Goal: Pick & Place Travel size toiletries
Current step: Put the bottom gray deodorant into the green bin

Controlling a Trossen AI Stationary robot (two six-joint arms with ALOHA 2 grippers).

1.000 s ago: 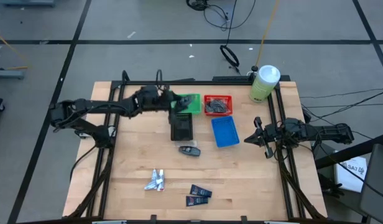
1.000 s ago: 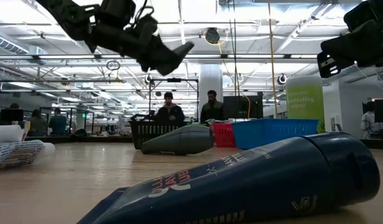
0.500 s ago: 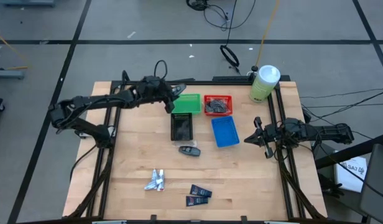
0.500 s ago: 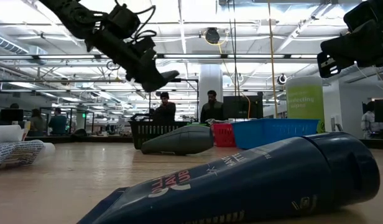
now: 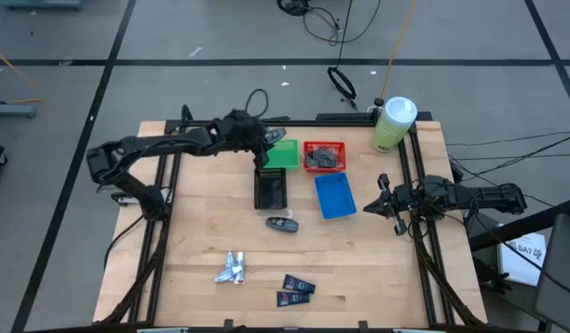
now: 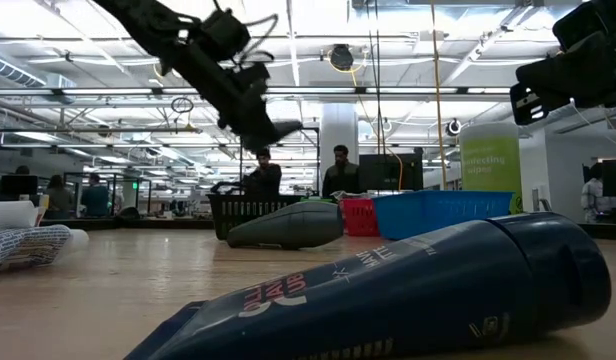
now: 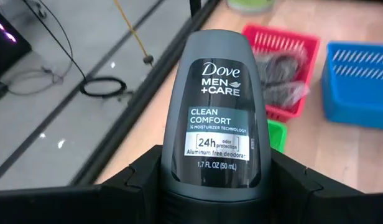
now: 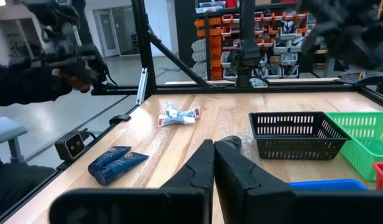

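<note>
Held item: while the left claw [image 7: 210,186] hangs above the back of the worktop, it is clamped on a dark grey roll-on deodorant [image 7: 211,109], label facing the wrist camera, one finger [image 7: 138,180] on each side of its body.
Position: in the high view the left claw [image 5: 264,146] sits over the near-left corner of the green bin [image 5: 282,154], just behind the black bin [image 5: 271,189].
Change: a second ago this claw was a little nearer the front; it has moved a touch toward the back.
Red bin: the red bin [image 5: 324,155] holds a heap of grey pieces.
Blue bin: the blue bin [image 5: 335,196] shows only its floor.
Black and green bins: both are empty.
Loose toiletries: a black oval piece [image 5: 281,223] lies just in front of the black bin; silver-white mini tubes [image 5: 230,269] and two dark navy packets [image 5: 295,290] lie near the front edge.
Nearby: a pale-green bottle [image 5: 392,125] stands at the back right corner of the worktop [image 5: 202,231].
Right claw: the right claw [image 5: 385,201] waits at the right edge, fingers pressed together on nothing, unmoved.
Background: people stand in the room beyond.
</note>
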